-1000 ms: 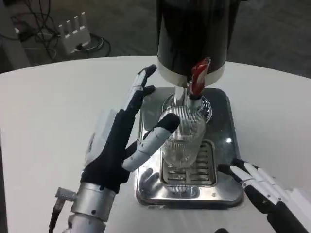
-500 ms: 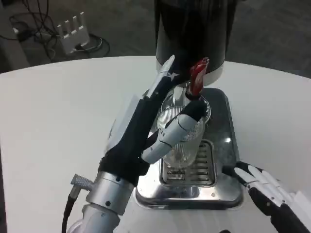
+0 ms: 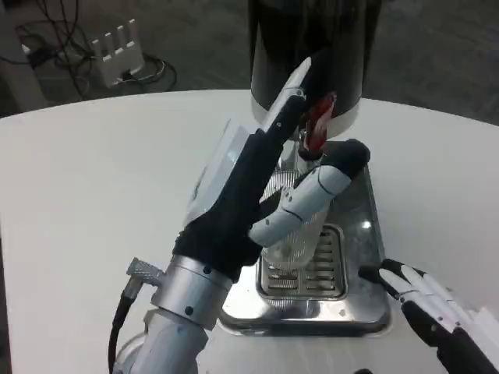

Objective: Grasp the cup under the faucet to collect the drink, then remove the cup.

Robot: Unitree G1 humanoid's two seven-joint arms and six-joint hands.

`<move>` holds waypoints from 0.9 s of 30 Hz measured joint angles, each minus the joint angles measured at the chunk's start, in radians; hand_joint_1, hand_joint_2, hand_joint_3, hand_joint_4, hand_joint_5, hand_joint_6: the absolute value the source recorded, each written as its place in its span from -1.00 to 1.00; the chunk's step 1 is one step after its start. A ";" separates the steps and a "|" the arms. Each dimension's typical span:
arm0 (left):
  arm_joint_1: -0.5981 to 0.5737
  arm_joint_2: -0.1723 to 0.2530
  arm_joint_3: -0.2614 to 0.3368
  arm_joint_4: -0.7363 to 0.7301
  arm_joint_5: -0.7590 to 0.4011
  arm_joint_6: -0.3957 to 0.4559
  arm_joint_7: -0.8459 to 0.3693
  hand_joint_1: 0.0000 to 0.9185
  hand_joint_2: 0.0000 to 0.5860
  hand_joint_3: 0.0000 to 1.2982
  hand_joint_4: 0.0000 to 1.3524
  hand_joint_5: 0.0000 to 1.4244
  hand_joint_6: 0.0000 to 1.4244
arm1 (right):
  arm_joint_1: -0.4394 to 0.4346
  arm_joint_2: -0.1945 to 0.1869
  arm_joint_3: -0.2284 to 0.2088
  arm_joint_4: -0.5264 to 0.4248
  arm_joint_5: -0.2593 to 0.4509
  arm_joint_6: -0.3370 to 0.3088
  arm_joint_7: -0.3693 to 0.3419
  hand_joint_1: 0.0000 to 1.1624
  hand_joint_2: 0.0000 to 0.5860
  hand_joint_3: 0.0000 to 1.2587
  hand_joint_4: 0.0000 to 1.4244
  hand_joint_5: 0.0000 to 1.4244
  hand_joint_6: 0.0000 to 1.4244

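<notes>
A ribbed clear glass cup (image 3: 296, 245) stands on the grate of the steel drip tray (image 3: 359, 300), below the black drink dispenser (image 3: 312, 39) with its red tap handle (image 3: 318, 125). My left hand (image 3: 249, 187) reaches forward over the cup and hides most of it. Its long fingers point up beside the red handle. The thumb stretches across the cup's front toward the right. The thumb stands apart from the fingers and I see no closed grip on the cup. My right hand (image 3: 437, 312) lies at the lower right beside the tray, fingers straight and holding nothing.
The dispenser stands at the round white table's (image 3: 86, 195) far edge. A white router and cables lie on the floor beyond, at the upper left. Bare tabletop stretches to the left of the tray.
My left hand has pushed forward and up, from beside the cup to over it, with its fingertips now at the red handle. The right hand has barely moved.
</notes>
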 measured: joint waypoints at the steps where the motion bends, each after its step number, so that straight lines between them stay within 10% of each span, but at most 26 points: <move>1: 0.000 0.003 -0.002 -0.005 0.014 0.006 -0.005 -1.00 -0.61 -0.93 -1.00 -0.85 -0.89 | 0.000 0.000 0.000 0.000 0.000 0.000 0.000 -0.18 0.43 -0.84 -0.97 -1.00 -1.00; 27: -0.051 0.086 -0.054 -0.031 0.203 0.037 -0.069 -1.00 -0.63 -0.99 -1.00 -0.95 -0.99 | 0.004 0.005 0.006 0.000 0.006 -0.002 -0.006 -0.21 0.46 -0.83 -0.97 -1.00 -1.00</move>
